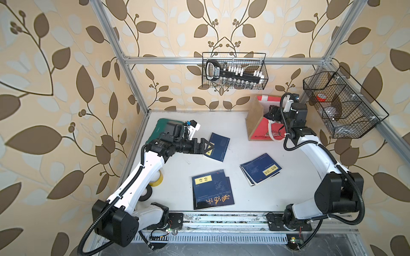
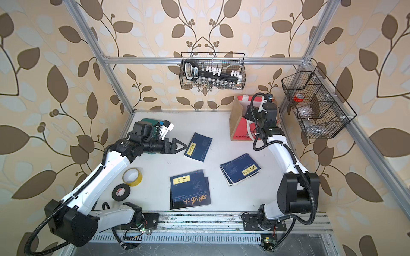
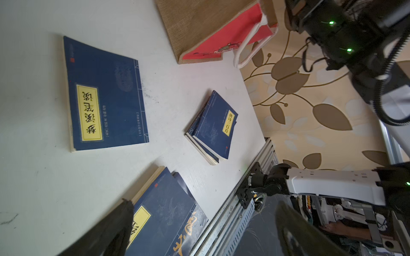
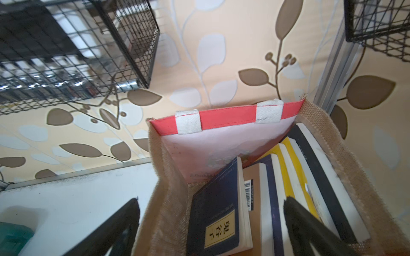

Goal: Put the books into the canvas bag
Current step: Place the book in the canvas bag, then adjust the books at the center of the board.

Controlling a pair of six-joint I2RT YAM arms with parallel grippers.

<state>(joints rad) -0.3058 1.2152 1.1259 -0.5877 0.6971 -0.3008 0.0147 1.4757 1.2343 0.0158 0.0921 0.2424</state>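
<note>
Lying nearest on the table [image 1: 177,168], a loose pile of navy books [image 1: 211,190] sits at centre, with a smaller stack [image 1: 260,171] to its right. Farther back, the left gripper [image 2: 180,146] hovers spread wide and empty by the left edge of a single navy book [image 2: 198,147]. At the far right stands the canvas bag [image 1: 254,124], with several books [image 4: 221,210] upright inside. The right gripper [image 1: 272,115] gapes empty over its mouth.
</note>
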